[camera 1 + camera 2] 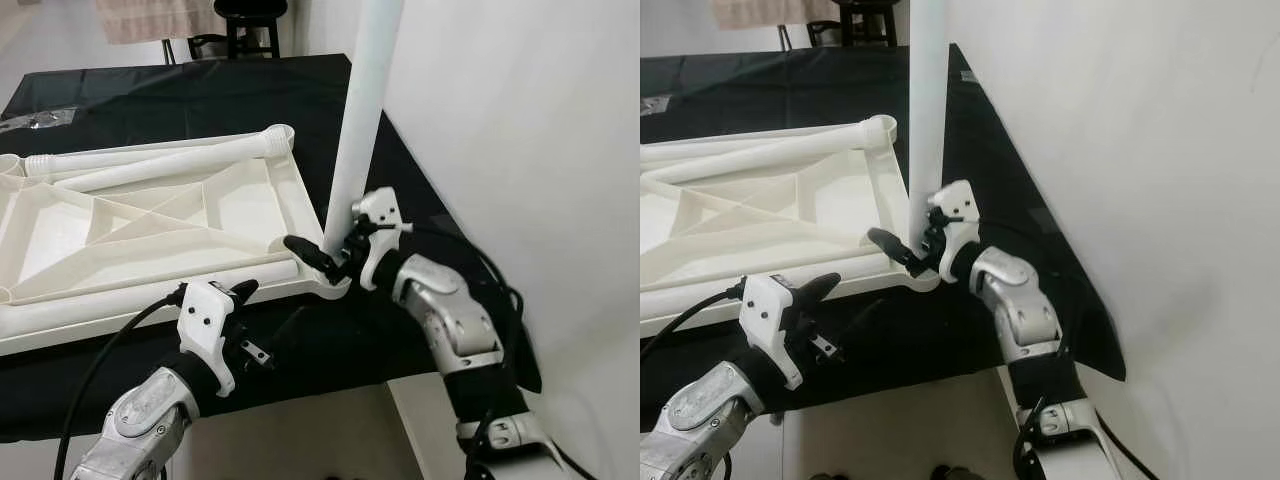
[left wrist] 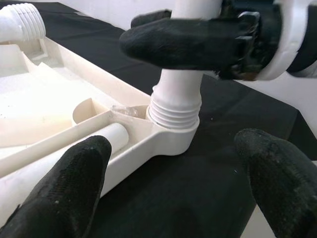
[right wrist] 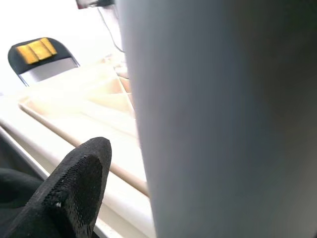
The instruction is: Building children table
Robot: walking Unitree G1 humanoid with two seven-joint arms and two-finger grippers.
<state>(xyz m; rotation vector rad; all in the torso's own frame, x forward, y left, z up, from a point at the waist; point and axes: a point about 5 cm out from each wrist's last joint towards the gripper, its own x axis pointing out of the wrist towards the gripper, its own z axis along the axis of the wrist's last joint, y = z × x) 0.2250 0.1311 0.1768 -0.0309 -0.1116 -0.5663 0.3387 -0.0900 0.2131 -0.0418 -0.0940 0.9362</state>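
The big white plastic tabletop (image 1: 150, 235) lies upside down on the counter with the black cloth (image 1: 180, 100). Two loose white plastic legs (image 1: 150, 165) lie inside it on its far side.

The left gripper (image 1: 243, 322) waits just in front of the tabletop's near edge. Its two black fingers (image 2: 64, 193) are spread apart and hold nothing. It looks at the corner socket (image 2: 173, 139).

More to the right, a tall white plastic leg (image 1: 360, 110) stands straight up in that corner socket. Its screw end (image 2: 174, 111) sits in the socket, but some rings can be seen above the rim. The right gripper (image 1: 322, 252) is open around the bottom of this leg, with one black finger (image 1: 305, 250) across its front.

The step looks like screwing this leg in. Next, the right gripper likely needs to turn the leg until the rings go down. The leg must stay straight.

The white wall (image 1: 520, 150) is very close on the right, so the right arm has little room. A dark stool (image 1: 245, 25) stands far behind the counter.
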